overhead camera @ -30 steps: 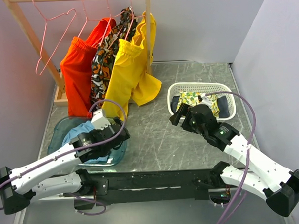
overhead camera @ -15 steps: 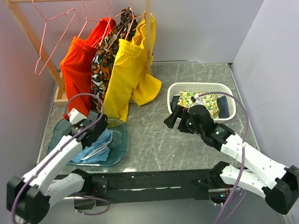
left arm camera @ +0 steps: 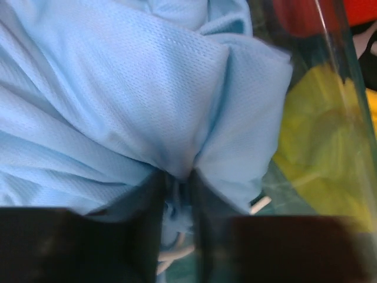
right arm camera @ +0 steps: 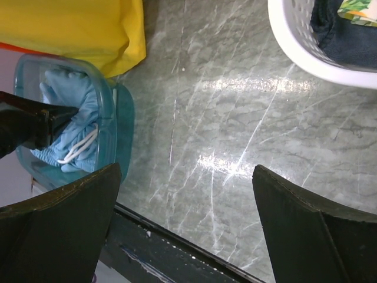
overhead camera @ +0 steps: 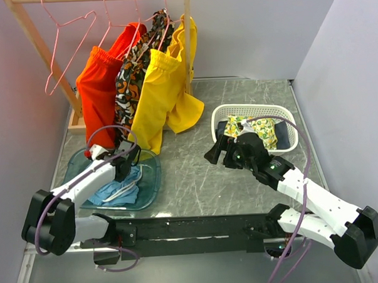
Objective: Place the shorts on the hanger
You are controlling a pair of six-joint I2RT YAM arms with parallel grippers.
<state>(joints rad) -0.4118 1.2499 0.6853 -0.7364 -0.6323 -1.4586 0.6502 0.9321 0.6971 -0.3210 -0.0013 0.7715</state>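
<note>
The light blue shorts (overhead camera: 119, 189) lie bunched in a clear teal tub (overhead camera: 150, 181) at the front left of the table. My left gripper (overhead camera: 128, 165) reaches down into the tub, shut on a fold of the shorts (left arm camera: 118, 88). In the left wrist view the cloth is pinched between its dark fingers (left arm camera: 150, 200), with the white drawstring just below. The empty pink hanger (overhead camera: 66, 50) hangs at the left end of the wooden rail, far above the tub. My right gripper (overhead camera: 214, 154) hovers open over mid-table, holding nothing (right arm camera: 185, 194); the shorts (right arm camera: 70, 100) show at its left.
Orange shorts (overhead camera: 99, 89), a patterned garment (overhead camera: 133, 78) and yellow shorts (overhead camera: 158, 86) hang on the rail right of the empty hanger. A white basket (overhead camera: 282, 109) with patterned cloth sits at the back right. The rack's wooden post (overhead camera: 37, 41) slants beside the tub.
My left gripper swung left and down into the tub and closed on the shorts. The right gripper drifted a little left over the table, still open.
</note>
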